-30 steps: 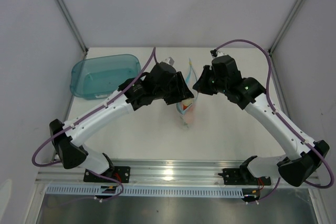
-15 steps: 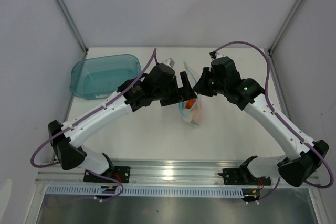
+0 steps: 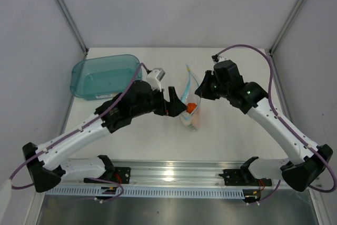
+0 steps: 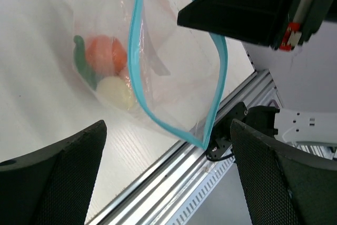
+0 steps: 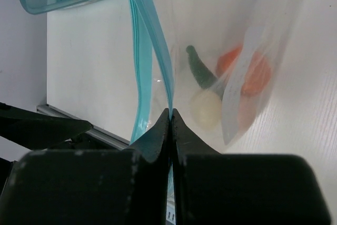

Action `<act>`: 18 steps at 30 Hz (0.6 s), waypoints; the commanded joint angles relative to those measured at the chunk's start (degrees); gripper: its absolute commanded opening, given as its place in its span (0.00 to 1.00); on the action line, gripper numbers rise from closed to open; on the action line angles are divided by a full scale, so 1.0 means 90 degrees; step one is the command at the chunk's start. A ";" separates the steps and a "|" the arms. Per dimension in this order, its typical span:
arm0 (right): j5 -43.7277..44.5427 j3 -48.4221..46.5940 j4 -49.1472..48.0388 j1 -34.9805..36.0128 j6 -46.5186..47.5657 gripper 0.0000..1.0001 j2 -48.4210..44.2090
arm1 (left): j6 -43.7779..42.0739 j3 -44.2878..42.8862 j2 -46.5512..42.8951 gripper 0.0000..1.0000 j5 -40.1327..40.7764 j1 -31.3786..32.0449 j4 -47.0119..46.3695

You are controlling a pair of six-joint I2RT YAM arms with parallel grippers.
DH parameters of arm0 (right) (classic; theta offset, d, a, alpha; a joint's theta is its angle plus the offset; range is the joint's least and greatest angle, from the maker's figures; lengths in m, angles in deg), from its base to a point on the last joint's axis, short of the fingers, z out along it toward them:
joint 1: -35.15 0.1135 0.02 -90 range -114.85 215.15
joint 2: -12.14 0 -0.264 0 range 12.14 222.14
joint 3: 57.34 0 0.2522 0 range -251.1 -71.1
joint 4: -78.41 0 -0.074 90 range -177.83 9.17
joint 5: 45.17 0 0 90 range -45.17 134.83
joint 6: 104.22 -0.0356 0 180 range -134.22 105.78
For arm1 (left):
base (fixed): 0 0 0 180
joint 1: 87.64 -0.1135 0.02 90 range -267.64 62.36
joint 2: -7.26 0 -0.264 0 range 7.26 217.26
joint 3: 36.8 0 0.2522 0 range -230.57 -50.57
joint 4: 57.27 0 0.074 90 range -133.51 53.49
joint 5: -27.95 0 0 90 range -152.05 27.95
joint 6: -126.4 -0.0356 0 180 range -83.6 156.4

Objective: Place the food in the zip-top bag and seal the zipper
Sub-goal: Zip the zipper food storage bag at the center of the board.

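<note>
1. Your zip-top bag (image 4: pixel 174 77), mid-table, holds the orange fruit (image 4: pixel 105 54), green vegetable (image 4: pixel 81 64) and egg (image 4: pixel 116 90) at its bottom.
2. Your right gripper (image 5: pixel 171 117) is clamped on the zipper (image 5: pixel 152 40); the mouth gapes.
3. Your left gripper (image 4: pixel 167 130) is spread wide, grasping nothing.
4. The teal tub (image 3: pixel 102 75) sits far-left.

Left arm stretched inward, elbow low; left gripper (image 3: pixel 177 107) with jaws spread wide, holding nothing. Right arm bent inward; right gripper (image 3: pixel 202 89) pinched tight on the zipper (image 5: pixel 158 51).
</note>
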 commanded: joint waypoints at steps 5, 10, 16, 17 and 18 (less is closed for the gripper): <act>-0.0225 0.0321 -0.0109 0.0030 0.0100 0.00 -0.0444 | -0.0998 0.1049 -0.0774 0.99 -0.1064 -0.0209 -0.1903; -0.0470 0.0478 -0.0109 0.0098 0.0022 0.00 -0.0717 | -0.1671 0.0678 -0.0208 0.99 -0.1712 -0.0502 -0.2021; -0.0499 0.0800 -0.0265 0.0196 -0.0290 0.00 -0.1040 | -0.1898 0.0726 0.0388 1.00 -0.3075 -0.1048 -0.2909; -0.0519 0.0849 -0.0294 0.0196 -0.0330 0.00 -0.1089 | -0.1791 0.0736 0.0573 1.00 -0.3225 -0.1079 -0.3123; -0.0538 0.0917 -0.0333 0.0206 -0.0378 0.00 -0.1089 | -0.1732 0.0765 0.0642 1.00 -0.3372 -0.1108 -0.3222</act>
